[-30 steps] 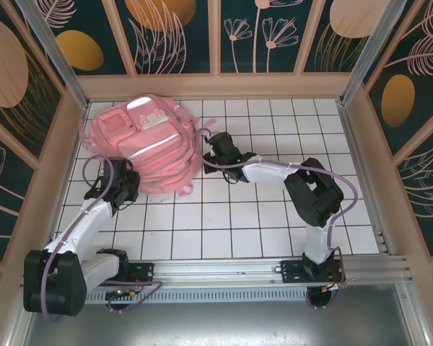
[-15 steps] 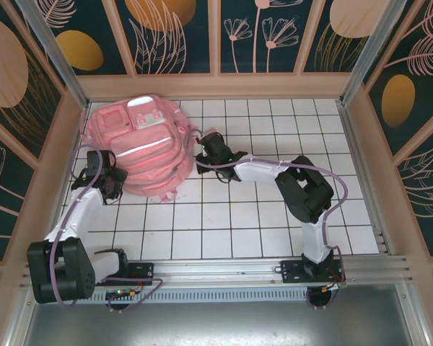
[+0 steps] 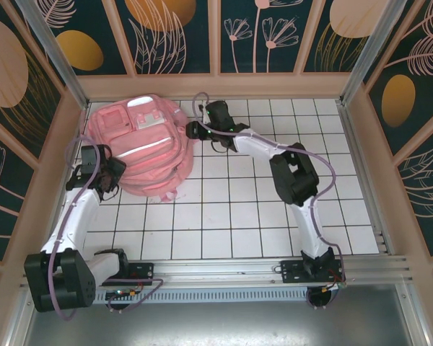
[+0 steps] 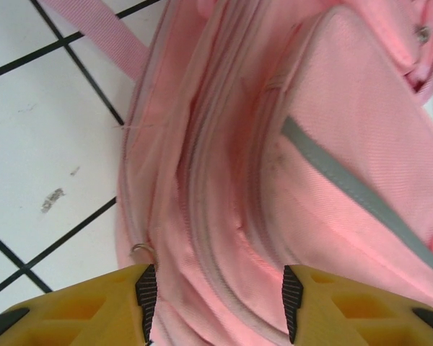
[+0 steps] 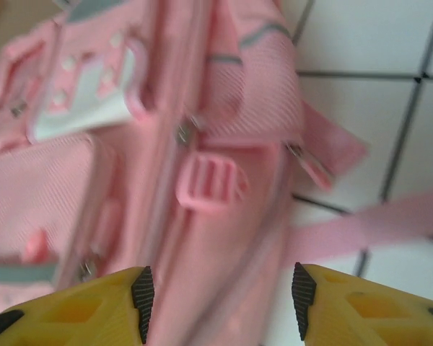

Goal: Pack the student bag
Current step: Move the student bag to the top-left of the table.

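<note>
Student bag (image 3: 141, 144): flat on table (image 3: 274, 216), far-left corner, pockets up, long axis far-to-near. Left gripper (image 3: 105, 175): at bag's near-left edge, jaws parted, nothing held, fabric just ahead. Right gripper (image 3: 196, 130): at bag's right flank, beside strap (image 5: 390, 216), jaws parted, empty. Bag lies between both grippers, roughly equally near.

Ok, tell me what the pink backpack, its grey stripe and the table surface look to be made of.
The student bag: woven fabric, likely nylon or polyester, matte; a fine weave shows. Its grey stripe: smooth tape, possibly reflective; it looks bright from above. The table: hard white gridded board or tile, slightly glossy; cannot tell which.
</note>
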{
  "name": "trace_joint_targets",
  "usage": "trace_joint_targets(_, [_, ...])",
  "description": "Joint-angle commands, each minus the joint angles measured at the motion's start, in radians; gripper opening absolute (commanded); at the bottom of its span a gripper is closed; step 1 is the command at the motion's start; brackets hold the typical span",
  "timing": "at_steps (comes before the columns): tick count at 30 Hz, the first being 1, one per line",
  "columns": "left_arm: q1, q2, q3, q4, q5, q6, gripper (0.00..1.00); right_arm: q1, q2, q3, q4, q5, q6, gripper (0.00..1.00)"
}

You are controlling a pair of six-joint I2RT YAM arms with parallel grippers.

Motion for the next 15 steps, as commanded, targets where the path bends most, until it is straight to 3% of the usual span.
trace_joint_targets(1, [0.001,0.017,-0.037,-0.033,-0.03,0.042,0.5,0.011,0.113,0.176,-0.121,-0.109,0.041,0.51])
trace_joint_targets(14, [0.002,0.061,-0.151,0.077,0.005,0.057,0.5,0.048,0.284,0.307,-0.16,-0.29,0.114,0.5])
trace_joint_targets(15, [0.002,0.068,-0.158,0.09,0.004,0.059,0.5,0.052,0.286,0.305,-0.16,-0.295,0.113,0.43])
